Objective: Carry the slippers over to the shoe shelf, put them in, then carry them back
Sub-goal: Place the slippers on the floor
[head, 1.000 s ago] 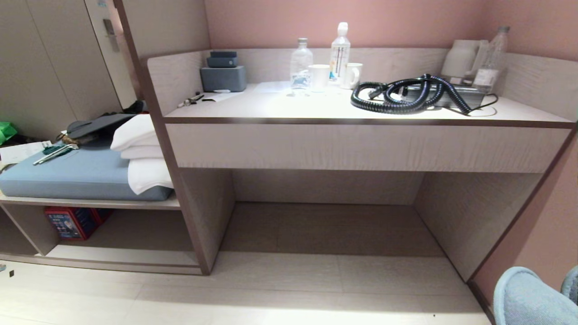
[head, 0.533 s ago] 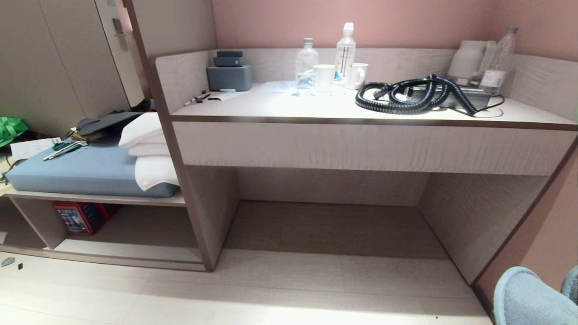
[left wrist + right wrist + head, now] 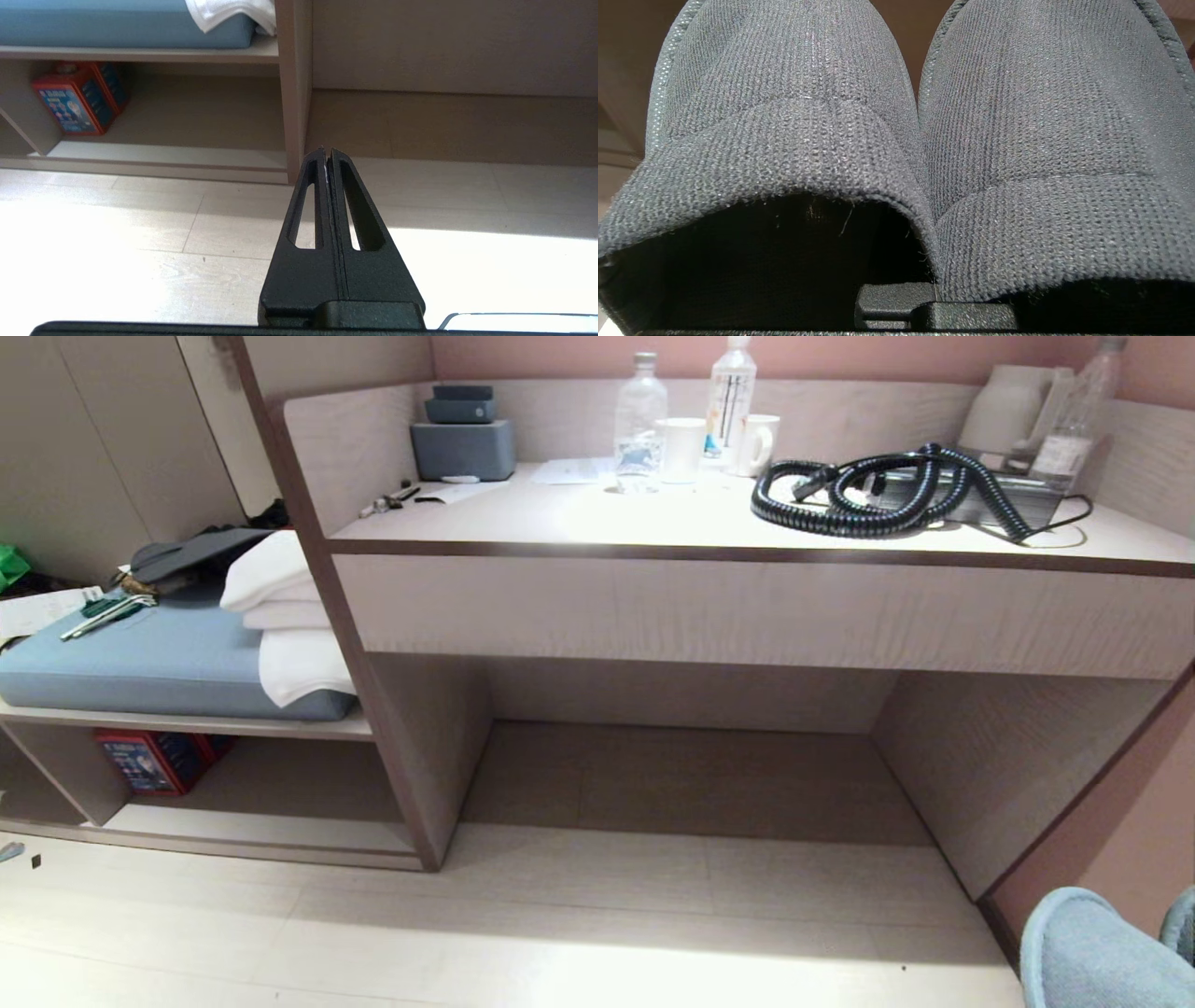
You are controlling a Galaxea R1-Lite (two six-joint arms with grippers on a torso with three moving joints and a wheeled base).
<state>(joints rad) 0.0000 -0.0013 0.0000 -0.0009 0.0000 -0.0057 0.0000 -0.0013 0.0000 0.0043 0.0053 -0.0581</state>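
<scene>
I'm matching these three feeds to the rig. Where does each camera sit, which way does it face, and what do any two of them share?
Head view: on the robot's head, looking forward and down at the desk and the shoe shelf; no arm shows, only the slippers at the lower right corner.
Left wrist view: behind the shut left gripper, facing the shoe shelf low over the floor.
Right wrist view: behind the right gripper, filled by the slippers.
Shared: head and left wrist both show the red box.

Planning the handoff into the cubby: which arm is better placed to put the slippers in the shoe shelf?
Right. The right gripper is shut on the slippers, side by side. The left gripper is shut and empty, though it faces the shoe shelf.
</scene>
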